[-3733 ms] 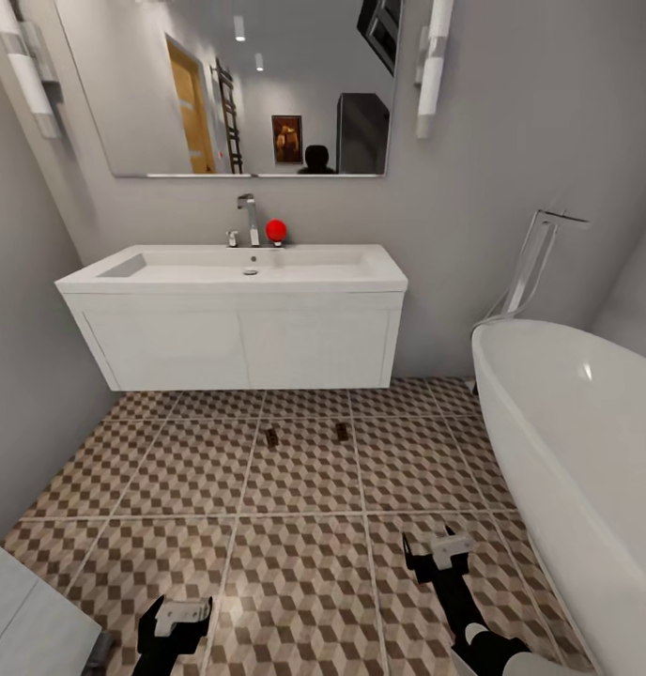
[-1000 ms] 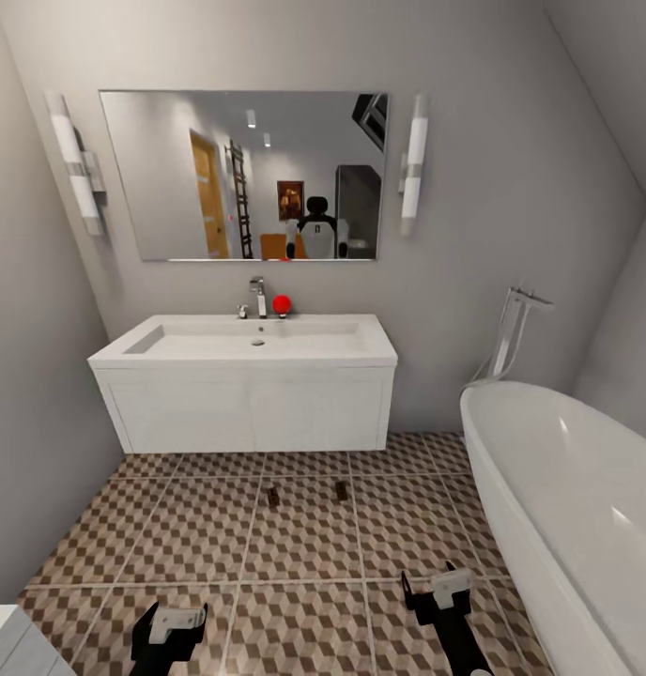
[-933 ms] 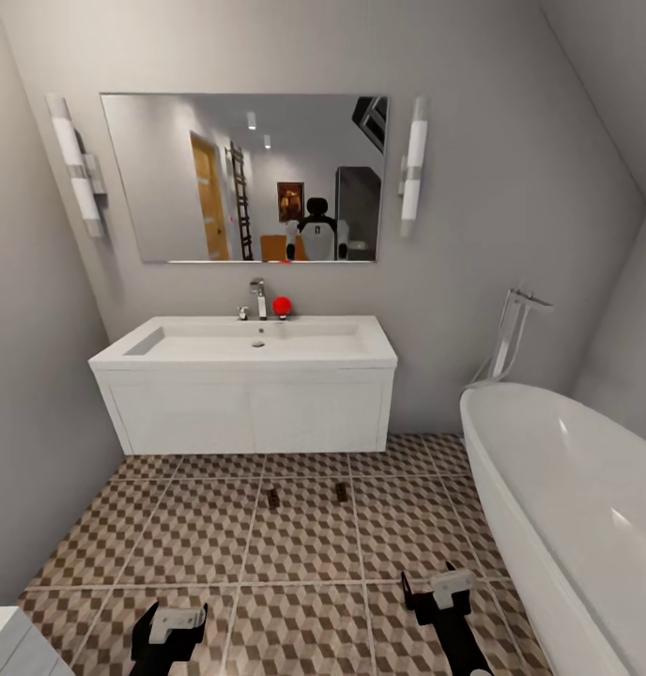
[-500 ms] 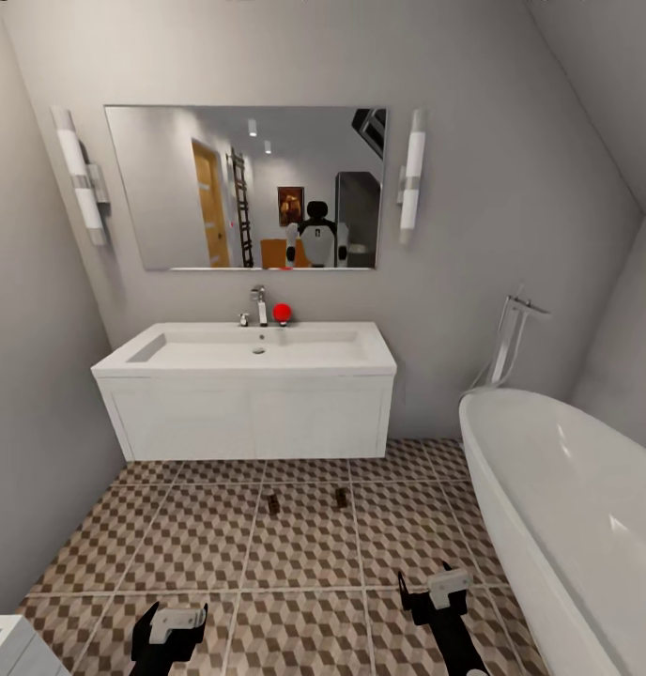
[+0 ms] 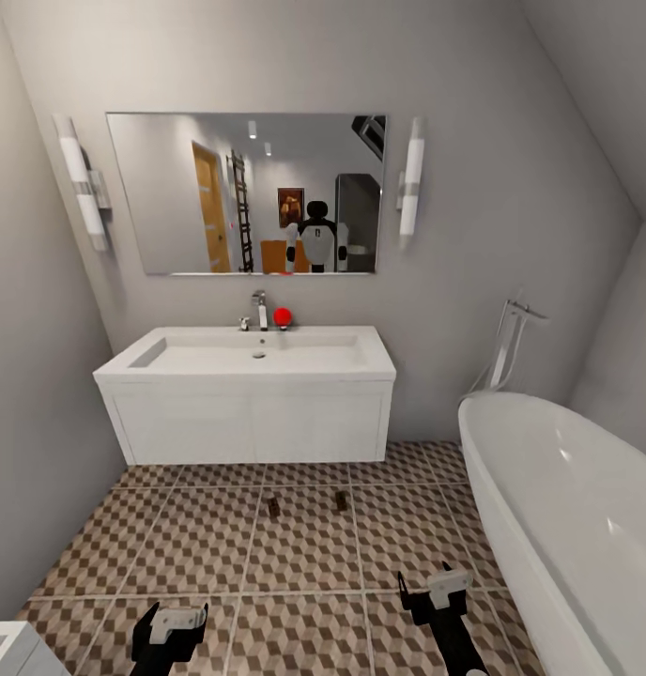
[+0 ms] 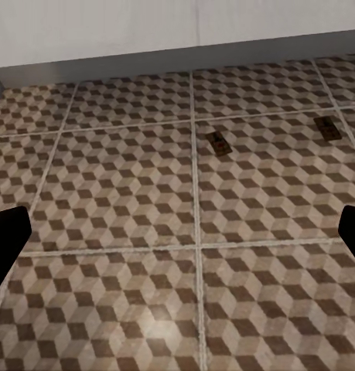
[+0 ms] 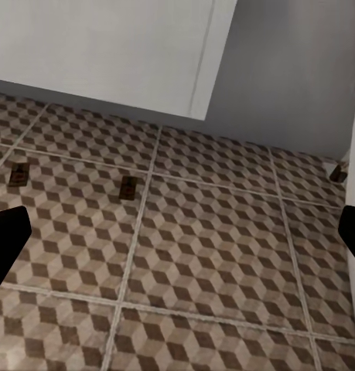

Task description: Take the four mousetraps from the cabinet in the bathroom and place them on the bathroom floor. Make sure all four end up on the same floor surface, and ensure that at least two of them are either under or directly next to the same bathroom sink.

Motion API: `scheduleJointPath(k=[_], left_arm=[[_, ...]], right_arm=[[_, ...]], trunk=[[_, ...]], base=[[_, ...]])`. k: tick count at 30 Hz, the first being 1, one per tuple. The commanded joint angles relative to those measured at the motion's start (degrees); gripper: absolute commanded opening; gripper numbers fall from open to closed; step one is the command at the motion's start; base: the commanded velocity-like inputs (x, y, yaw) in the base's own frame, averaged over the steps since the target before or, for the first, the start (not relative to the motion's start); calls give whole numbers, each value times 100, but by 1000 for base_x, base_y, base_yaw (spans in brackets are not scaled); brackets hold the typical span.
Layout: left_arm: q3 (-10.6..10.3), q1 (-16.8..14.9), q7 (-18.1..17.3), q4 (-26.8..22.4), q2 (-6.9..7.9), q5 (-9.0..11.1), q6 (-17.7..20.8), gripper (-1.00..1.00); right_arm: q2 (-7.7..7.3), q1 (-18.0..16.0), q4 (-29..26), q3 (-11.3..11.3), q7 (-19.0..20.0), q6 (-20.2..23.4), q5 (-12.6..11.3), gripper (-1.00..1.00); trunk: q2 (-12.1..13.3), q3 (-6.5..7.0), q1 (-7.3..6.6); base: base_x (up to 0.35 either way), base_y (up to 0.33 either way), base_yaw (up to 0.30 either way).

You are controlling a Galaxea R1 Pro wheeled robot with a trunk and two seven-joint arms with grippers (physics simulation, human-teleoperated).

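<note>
Mousetraps, two: one (image 5: 273, 507) and another (image 5: 341, 500) lie side by side on the tiled floor (image 5: 192, 554) before the sink (image 5: 248, 361). Left fingers (image 5: 170, 627) and right fingers (image 5: 434, 593) spread, apparently empty, low above the tiles.

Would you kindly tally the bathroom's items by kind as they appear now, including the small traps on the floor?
Small tan-wood mousetraps on the tiled floor: 2
White rectangular sink on its drawer unit: 1
White oval bathtub: 1
Rectangular wall mirror: 1
White tubular wall lights: 2
Red ball by the tap: 1
Total: 8
</note>
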Motion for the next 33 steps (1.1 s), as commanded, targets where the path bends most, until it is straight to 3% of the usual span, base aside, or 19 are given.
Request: scheduleJointPath(k=[1, 33], left_arm=[[-50, -9, 27, 19, -3, 14, -28, 100], [-50, -3, 27, 19, -38, 14, -28, 100]], right_arm=[[1, -5, 6, 12, -60, -5, 59, 100], [1, -5, 5, 10, -60, -11, 59, 100]], trunk=[[38, 12, -23], [1321, 534, -726]], base=[[0, 0, 0], [0, 0, 0]])
